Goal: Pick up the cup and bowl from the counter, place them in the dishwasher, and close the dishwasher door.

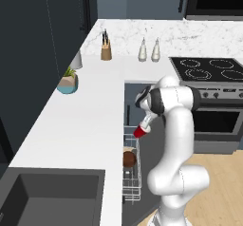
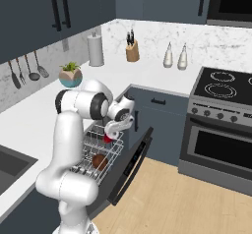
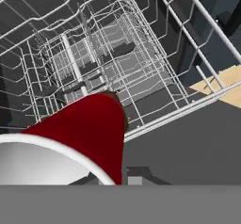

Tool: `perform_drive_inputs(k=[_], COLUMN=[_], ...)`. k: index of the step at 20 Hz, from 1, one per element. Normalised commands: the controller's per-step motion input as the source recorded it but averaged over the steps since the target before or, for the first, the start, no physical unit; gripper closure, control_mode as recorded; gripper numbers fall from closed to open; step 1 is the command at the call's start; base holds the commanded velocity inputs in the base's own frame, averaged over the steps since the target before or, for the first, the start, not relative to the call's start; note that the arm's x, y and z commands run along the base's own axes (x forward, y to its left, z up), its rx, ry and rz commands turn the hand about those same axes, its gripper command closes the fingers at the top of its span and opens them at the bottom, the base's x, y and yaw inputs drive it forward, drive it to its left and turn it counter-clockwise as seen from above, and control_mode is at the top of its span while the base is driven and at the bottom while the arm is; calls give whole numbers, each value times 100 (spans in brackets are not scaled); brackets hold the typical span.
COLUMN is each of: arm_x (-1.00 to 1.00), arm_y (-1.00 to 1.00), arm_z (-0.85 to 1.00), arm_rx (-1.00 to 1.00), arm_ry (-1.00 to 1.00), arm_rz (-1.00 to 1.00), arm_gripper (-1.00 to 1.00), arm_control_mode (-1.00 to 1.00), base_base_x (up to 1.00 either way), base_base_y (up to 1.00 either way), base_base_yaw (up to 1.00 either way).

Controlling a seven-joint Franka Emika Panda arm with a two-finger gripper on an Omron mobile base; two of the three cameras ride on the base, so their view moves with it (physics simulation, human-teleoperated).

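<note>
The cup (image 3: 84, 129) hangs clamped in the gripper (image 1: 142, 127) above the rack (image 2: 106, 152). The bowl (image 1: 129, 159) sits racked. Remaining: release cup, close door (image 2: 130, 166).

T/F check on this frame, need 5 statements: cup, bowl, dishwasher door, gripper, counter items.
1. The cup is held in the gripper above the dishwasher's rack. True.
2. The bowl sits on the counter next to the sink. False: it lies in the rack.
3. The dishwasher door is shut. False: it hangs open, with the rack pulled out over it.
4. Two white shaker bottles stand on the counter near the stove. True.
5. The gripper is open and holds nothing. False: it is closed on the cup.
</note>
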Motion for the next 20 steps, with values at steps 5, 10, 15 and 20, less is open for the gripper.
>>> perform_drive_inputs(k=[5,10,15,20], arm_x=[24,41,30,47], arm_y=[0,9,16,20], arm_z=[-37,-22,0,-24], arm_rx=[2,1,0,2], arm_ry=[-17,-4,0,1], arm_rz=[9,4,0,2], arm_gripper=[100,100,100,100], arm_control_mode=[-100,-100,-100,-100], base_base_x=[0,0,0,0], base_base_y=[0,0,0,0], base_base_yaw=[0,0,0,0])
